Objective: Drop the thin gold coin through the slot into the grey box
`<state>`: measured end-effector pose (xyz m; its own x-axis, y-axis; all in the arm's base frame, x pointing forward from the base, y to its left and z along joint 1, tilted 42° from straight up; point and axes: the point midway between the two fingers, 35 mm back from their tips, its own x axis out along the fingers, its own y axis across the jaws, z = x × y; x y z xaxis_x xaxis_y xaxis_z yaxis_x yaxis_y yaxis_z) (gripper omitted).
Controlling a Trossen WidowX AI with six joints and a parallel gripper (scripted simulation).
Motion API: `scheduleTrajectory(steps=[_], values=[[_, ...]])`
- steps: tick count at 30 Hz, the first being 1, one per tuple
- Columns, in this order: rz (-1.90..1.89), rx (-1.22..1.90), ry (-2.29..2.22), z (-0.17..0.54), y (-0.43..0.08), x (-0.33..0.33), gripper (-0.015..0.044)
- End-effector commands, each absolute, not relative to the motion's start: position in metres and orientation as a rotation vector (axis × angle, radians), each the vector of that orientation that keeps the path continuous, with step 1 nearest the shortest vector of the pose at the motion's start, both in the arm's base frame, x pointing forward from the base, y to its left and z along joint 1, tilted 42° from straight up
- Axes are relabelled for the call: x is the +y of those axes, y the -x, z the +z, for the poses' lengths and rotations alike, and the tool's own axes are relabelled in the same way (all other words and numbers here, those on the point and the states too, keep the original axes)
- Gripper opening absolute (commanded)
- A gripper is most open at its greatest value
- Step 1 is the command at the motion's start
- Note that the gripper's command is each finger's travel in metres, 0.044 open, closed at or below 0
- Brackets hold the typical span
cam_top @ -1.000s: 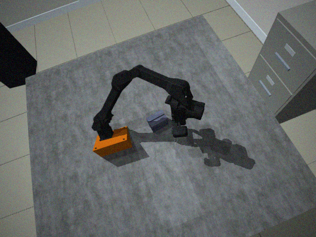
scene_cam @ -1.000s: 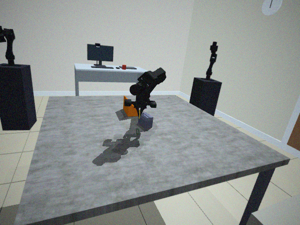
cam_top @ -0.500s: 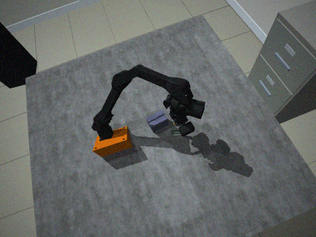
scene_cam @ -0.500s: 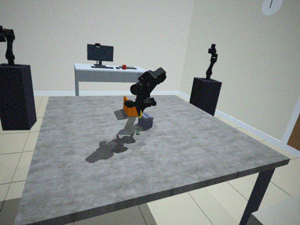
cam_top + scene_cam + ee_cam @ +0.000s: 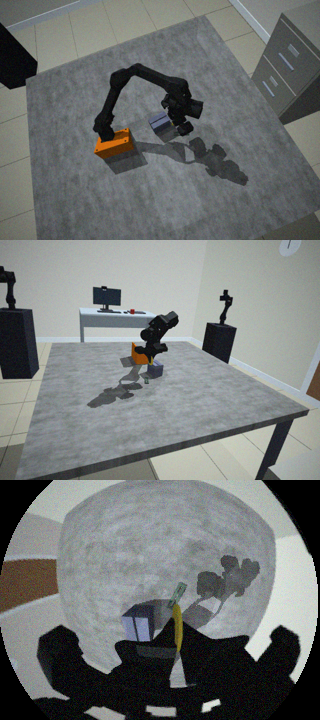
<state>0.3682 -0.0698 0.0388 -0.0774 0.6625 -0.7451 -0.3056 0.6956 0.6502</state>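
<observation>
The gold coin [image 5: 172, 124] [image 5: 151, 361] [image 5: 178, 628] is held on edge between the fingertips of my gripper [image 5: 151, 358] [image 5: 173, 620], which is shut on it. It hangs in the air beside the grey box, slightly above lid height in the exterior view. The grey box [image 5: 160, 124] [image 5: 155, 368] [image 5: 139, 624] stands on the table, a dark slot running across its lid; in the wrist view it is left of the coin. The dark-green holder [image 5: 146, 380] [image 5: 178, 594] is empty on the table; in the top view the gripper mostly hides it.
The orange base block [image 5: 113, 143] [image 5: 138, 356] carries the arm and stands behind the box in the exterior view. The arm's shadow falls across the table [image 5: 103, 201] [image 5: 180, 407]. A drawer cabinet [image 5: 286, 67] stands beyond the table edge.
</observation>
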Motion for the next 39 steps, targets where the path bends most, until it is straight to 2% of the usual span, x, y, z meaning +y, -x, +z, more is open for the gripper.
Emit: scheduleTrajectory(steps=[1,39], values=[[0.823,1.434,-0.305,0.046,-0.36,-0.067,0.0],[0.824,1.44,-0.313,0.076,-0.286,-0.034,0.0004]])
